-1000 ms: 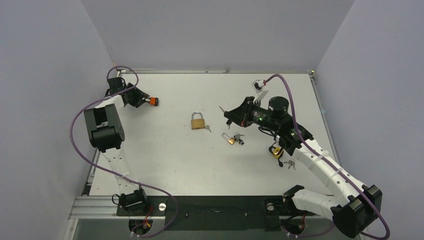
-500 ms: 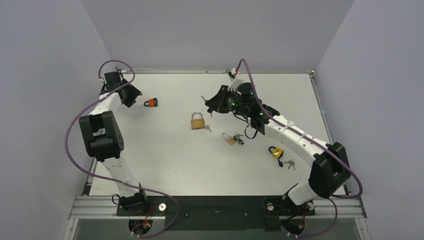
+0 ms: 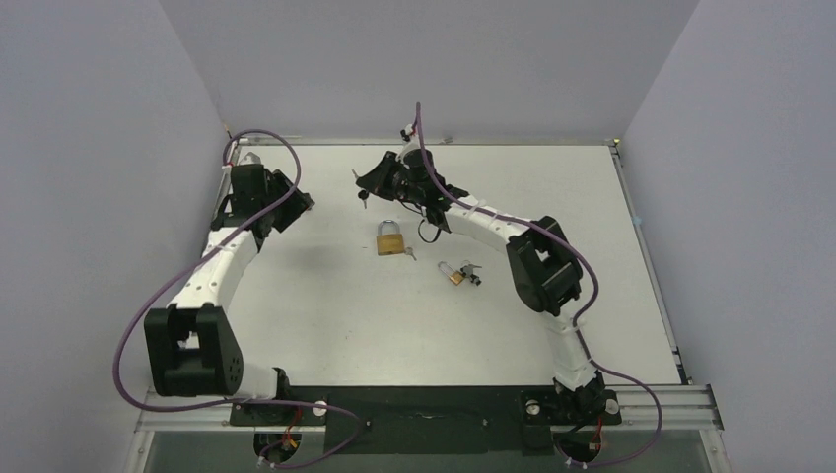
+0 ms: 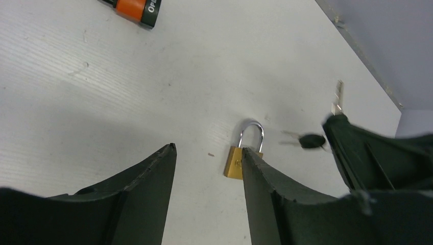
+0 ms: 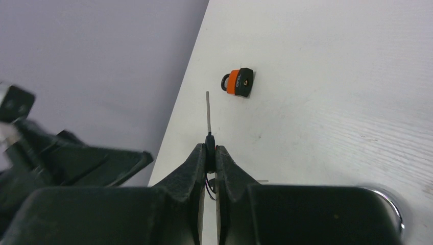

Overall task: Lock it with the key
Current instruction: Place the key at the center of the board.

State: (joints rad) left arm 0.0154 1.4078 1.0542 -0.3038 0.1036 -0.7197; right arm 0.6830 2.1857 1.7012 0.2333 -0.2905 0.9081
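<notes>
**Top view.** The right gripper is extended to the far left-centre of the white surface, close to the left gripper. A large brass padlock with a steel shackle lies just on the near side of the right gripper. A small brass padlock with loose keys lies well apart, nearer the bases.

**Left wrist view.** The left fingers stand apart with nothing between them. The orange-and-black padlock, judged to be the lock in hand, lies flat on the surface ahead.

**Right wrist view.** The right fingers are pinched on the black head of a thin silver key. Its blade points toward the orange-and-black padlock but is well short of it. Align the blade with the keyway in the black end face before advancing. Steady the body with the left fingers, because a loose lock will probably slide. The left gripper lies beside the approach path, so keep the two grippers apart.
</notes>
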